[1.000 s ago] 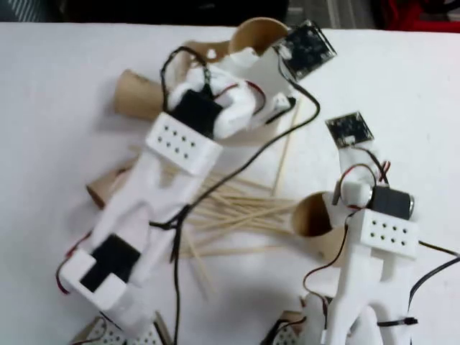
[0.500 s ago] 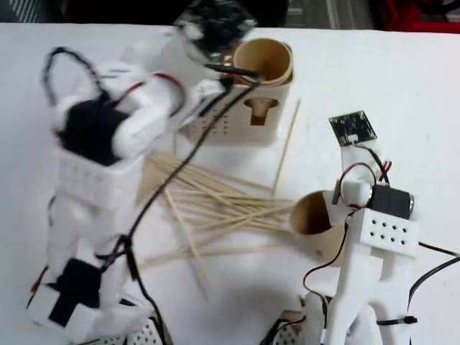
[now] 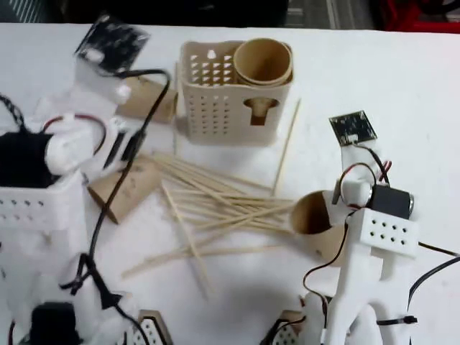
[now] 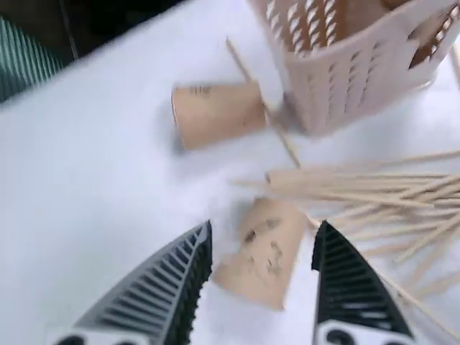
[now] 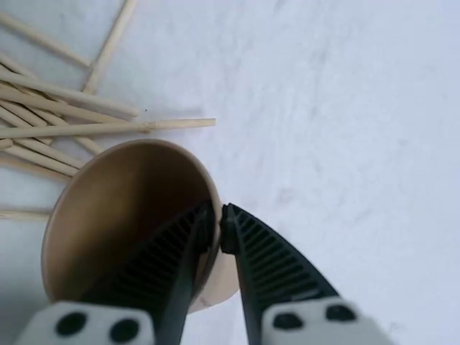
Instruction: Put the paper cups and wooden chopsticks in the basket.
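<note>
Left arm [image 3: 36,208]: swung back from the perforated beige plastic basket [image 3: 215,108], two brown paper cups [image 3: 263,61] now inside
Left gripper [image 4: 264,233]: spread over a lying cup [image 4: 259,259]
Right gripper [image 5: 218,212]: pinching another cup [image 5: 122,208] by its rim

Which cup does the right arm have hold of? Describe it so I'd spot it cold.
Find the perforated basket at the far side of the table, then the pile of chopsticks in front of it. At the pile's right end is a paper cup, mouth toward the sticks. Unlike the two cups lying left of the basket, its rim is pinched between the jaws of the right gripper.
</note>
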Motion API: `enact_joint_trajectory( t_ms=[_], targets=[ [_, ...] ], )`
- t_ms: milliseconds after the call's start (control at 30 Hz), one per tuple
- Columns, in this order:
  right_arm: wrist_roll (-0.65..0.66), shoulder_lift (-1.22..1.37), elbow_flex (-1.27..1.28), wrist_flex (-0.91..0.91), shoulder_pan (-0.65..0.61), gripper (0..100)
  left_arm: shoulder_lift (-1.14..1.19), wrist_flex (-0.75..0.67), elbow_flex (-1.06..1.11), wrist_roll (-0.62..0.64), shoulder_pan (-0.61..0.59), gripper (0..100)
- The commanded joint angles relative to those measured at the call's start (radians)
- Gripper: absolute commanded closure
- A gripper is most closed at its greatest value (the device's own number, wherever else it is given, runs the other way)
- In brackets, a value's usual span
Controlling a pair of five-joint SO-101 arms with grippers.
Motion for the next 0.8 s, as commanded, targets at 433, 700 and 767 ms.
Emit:
enact_joint_trajectory(
  t_ms=[433, 700, 767],
  targets=[
    [-0.011, -0.028, 0.015, -0.004, 0.004, 98.1, -0.361, -0.316, 0.858, 0.242, -0.262, 62],
    [-0.011, -0.028, 0.014, -0.004, 0.004, 98.1, -0.361, -0.574, 1.126, 0.245, -0.291, 62],
    [-0.011, -0.028, 0.014, -0.002, 0.004, 98.1, -0.361, -0.631, 1.185, 0.245, -0.291, 62]
  ],
)
